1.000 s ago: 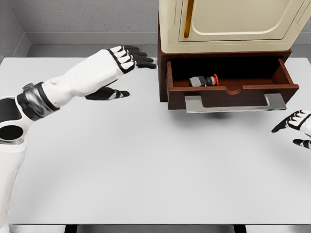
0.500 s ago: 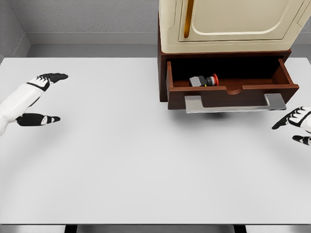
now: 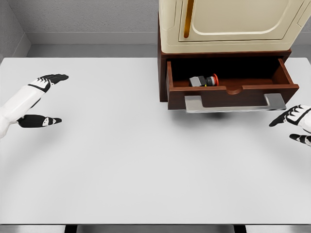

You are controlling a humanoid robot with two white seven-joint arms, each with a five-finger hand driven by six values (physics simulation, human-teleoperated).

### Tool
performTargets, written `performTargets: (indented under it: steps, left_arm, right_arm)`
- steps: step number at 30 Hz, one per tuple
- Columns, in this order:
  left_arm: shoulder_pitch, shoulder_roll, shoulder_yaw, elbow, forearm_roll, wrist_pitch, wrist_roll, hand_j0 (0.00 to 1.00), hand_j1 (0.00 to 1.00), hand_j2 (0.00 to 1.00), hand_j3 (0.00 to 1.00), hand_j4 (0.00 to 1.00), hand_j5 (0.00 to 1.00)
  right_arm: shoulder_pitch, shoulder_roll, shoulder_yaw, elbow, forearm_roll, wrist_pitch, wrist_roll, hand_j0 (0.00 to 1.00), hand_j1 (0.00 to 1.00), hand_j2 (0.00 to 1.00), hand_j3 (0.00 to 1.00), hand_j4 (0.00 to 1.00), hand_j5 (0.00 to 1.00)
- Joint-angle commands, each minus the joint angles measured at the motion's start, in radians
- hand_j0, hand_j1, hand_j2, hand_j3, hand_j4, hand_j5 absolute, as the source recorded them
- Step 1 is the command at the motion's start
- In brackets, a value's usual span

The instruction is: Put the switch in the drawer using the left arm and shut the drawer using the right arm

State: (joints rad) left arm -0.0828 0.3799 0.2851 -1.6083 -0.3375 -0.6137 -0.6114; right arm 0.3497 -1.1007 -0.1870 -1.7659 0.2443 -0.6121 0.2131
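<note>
The switch (image 3: pixel 204 80), grey with a red button, lies inside the open brown drawer (image 3: pixel 284 73), left of its middle. A flat silver handle (image 3: pixel 234 103) runs across the drawer's front. My left hand (image 3: pixel 43 99) hovers at the table's far left, fingers spread, holding nothing. At the right edge my right hand (image 3: pixel 296 124) shows only in part, just below and right of the handle, with its fingers extended and apart from the handle.
The drawer belongs to a brown base under a cream cabinet (image 3: pixel 228 24) at the back right. The white table (image 3: pixel 146 160) stretches in front, with a grey wall (image 3: pixel 87 17) behind.
One second ago my left arm reached near the cabinet; it has pulled back to the far left. The right hand has crept slightly up toward the handle.
</note>
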Motion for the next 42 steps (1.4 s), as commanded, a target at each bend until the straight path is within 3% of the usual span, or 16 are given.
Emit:
performTargets:
  steps: [1, 8, 13, 24, 31, 42]
  left_arm:
    - [0.0, -0.001, 0.0, -0.001, 0.009, 0.003, 0.0, 1.0, 1.0, 1.0, 1.0, 1.0, 1.0]
    - [0.0, -0.004, 0.0, -0.001, 0.009, 0.003, 0.0, 1.0, 1.0, 1.0, 1.0, 1.0, 1.0]
    - [0.0, -0.016, 0.0, -0.002, 0.009, 0.003, 0.0, 1.0, 1.0, 1.0, 1.0, 1.0, 1.0]
    - [0.0, -0.019, -0.001, -0.007, 0.009, 0.003, 0.0, 1.0, 1.0, 1.0, 1.0, 1.0, 1.0]
    - [0.0, -0.032, -0.003, -0.018, 0.008, 0.003, 0.0, 1.0, 1.0, 1.0, 1.0, 1.0, 1.0]
    - [0.0, -0.033, -0.003, -0.015, 0.008, 0.003, 0.0, 1.0, 1.0, 1.0, 1.0, 1.0, 1.0]
  right_arm:
    - [0.0, 0.002, 0.0, -0.001, -0.005, 0.001, 0.0, 0.69, 0.69, 0.69, 0.69, 0.69, 0.69]
    - [-0.009, 0.039, 0.003, 0.006, 0.013, 0.001, 0.002, 0.69, 0.69, 0.69, 0.69, 0.69, 0.69]
    - [-0.164, 0.051, 0.139, 0.054, 0.021, 0.001, 0.002, 0.69, 0.69, 0.69, 0.69, 0.69, 0.69]
    - [-0.195, 0.07, 0.181, 0.105, 0.03, 0.001, 0.002, 0.7, 0.7, 0.7, 0.7, 0.7, 0.7]
    - [-0.282, 0.136, 0.233, 0.151, 0.059, 0.001, 0.002, 0.7, 0.7, 0.7, 0.7, 0.7, 0.7]
    - [-0.399, 0.186, 0.314, 0.192, 0.085, 0.001, 0.002, 0.7, 0.7, 0.7, 0.7, 0.7, 0.7]
